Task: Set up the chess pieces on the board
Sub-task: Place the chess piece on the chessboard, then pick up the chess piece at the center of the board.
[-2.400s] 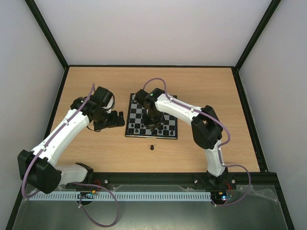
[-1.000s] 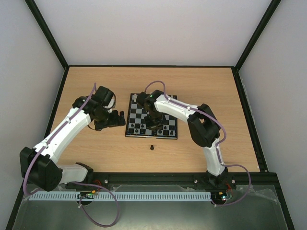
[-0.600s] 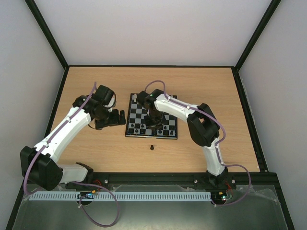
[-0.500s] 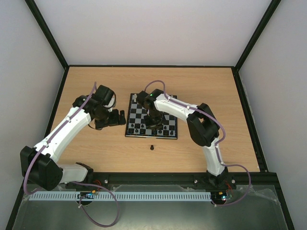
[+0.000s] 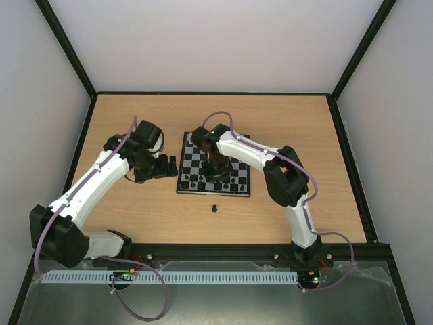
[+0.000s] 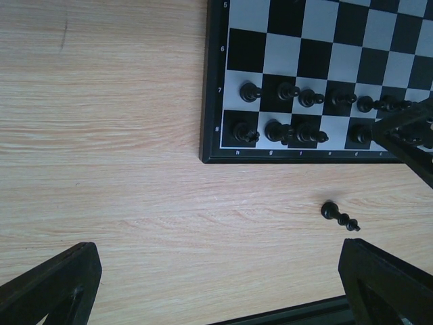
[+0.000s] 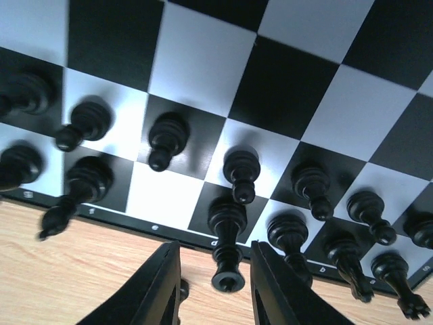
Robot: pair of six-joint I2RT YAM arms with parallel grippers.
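1. The wooden worktop (image 5: 304, 135) is mostly bare, with the board (image 5: 191, 159) laid flat around the middle.
2. The left gripper (image 6: 218, 274) is held just off the board's left side, above plain wood. It's spread wide and nothing is held in it.
3. The right gripper (image 7: 215, 254) is set low over the board's near edge with its fingers only slightly parted. A black piece (image 7: 226, 223) is framed between them, but a gap can be seen on both sides, so it isn't pinched.
4. Black chess pieces (image 6: 289, 90) are lined up in the board's two nearest rows.
5. One stray black piece (image 5: 214, 208) can be spotted on the wood, just in front of the board.
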